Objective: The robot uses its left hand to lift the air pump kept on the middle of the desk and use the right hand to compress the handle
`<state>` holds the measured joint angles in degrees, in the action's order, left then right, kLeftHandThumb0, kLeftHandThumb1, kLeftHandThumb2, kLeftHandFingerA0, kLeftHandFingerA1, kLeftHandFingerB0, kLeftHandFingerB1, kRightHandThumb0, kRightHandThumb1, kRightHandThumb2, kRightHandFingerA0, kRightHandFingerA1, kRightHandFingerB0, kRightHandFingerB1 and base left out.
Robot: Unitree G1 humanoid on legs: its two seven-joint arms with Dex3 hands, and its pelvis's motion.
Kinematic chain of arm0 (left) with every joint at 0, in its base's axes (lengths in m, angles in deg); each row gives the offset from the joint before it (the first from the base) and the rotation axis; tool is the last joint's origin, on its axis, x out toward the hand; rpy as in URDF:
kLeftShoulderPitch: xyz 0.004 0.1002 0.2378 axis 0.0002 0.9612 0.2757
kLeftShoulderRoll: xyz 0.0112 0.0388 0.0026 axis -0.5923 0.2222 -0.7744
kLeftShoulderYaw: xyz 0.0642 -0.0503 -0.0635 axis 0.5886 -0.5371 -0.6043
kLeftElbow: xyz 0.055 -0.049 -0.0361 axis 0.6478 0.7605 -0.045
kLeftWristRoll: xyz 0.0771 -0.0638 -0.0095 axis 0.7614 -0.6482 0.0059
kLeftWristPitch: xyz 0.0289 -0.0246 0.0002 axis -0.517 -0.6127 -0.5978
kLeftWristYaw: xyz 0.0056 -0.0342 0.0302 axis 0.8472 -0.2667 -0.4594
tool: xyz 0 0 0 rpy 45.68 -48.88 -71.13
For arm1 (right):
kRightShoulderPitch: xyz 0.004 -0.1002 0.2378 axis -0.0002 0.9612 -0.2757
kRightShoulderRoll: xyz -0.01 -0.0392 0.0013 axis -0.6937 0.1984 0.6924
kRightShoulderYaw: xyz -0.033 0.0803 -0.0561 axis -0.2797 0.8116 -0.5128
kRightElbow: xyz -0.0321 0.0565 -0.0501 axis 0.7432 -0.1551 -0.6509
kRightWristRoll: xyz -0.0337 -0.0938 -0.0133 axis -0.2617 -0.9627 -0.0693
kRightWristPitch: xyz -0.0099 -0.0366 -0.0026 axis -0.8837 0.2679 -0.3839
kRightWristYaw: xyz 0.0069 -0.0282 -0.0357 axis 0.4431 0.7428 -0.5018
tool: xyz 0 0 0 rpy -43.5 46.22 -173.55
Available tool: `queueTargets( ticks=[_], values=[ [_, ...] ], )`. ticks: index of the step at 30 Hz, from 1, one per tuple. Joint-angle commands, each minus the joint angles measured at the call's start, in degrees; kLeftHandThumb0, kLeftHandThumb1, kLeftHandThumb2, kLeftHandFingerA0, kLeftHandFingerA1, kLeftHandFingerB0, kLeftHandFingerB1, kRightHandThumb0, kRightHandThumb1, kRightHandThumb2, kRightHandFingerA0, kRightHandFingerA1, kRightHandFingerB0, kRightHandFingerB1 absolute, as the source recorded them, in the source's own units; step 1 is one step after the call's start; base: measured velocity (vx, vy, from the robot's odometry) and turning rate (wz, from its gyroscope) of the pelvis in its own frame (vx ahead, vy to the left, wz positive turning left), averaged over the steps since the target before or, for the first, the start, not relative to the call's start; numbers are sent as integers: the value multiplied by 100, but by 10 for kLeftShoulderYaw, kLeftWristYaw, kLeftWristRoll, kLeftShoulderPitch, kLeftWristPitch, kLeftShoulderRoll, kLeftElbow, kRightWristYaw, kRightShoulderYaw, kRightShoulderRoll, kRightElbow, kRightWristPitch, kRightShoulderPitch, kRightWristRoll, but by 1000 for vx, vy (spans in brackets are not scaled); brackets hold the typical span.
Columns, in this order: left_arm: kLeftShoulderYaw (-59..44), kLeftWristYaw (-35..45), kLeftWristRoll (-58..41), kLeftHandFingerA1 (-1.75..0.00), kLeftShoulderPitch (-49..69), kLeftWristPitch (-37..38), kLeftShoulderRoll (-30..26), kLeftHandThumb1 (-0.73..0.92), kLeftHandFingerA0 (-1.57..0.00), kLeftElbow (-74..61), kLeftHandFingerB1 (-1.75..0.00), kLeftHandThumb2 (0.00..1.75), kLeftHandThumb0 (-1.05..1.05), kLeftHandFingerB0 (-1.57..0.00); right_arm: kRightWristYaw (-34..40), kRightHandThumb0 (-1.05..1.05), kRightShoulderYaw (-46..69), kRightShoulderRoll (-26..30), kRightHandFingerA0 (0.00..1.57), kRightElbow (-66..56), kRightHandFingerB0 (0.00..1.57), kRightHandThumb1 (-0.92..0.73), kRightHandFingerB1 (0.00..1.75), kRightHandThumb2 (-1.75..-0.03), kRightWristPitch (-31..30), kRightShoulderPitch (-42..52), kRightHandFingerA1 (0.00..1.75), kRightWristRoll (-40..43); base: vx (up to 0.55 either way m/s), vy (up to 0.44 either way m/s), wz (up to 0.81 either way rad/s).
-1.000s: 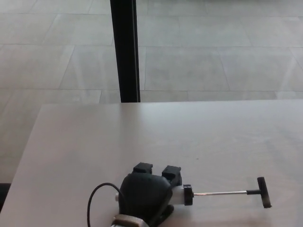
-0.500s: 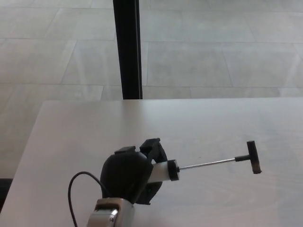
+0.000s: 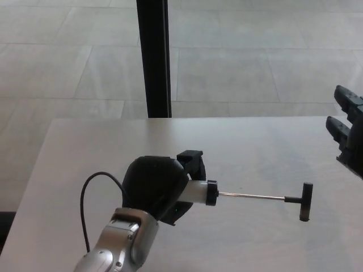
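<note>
Now my left hand (image 3: 156,187) has its fingers wrapped around the pump (image 3: 195,191), holding it over the middle of the bench (image 3: 272,238), rod drawn out toward the handle (image 3: 305,201). My right hand (image 3: 347,127) hangs at the far right edge, fingers apart, holding nothing.

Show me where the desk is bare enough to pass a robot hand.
Bare: the far strip of the pale wooden desk, and the near right corner below the black T-handle. Crowded: near left, where the left robot hand holds the white-barrelled air pump. The right robot hand sits at the right edge.
</note>
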<state>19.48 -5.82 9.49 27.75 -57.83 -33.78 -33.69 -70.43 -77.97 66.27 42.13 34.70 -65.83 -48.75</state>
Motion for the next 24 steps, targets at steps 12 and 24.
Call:
queueTargets(
  ticks=[12,24],
  values=[
    [-45,-11,-24,-145,-23,-24,33,52,-120,11,-128,117,-13,-97,47,-104,6,-39,0,14,8,-92,5,-134,-5,3,6,-25,0,0,0],
    [-104,-66,-69,-141,-17,31,57,47,-121,31,-130,118,-9,-107,48,-100,11,-54,0,13,9,-92,10,-132,10,29,9,-26,0,0,0]
  ],
)
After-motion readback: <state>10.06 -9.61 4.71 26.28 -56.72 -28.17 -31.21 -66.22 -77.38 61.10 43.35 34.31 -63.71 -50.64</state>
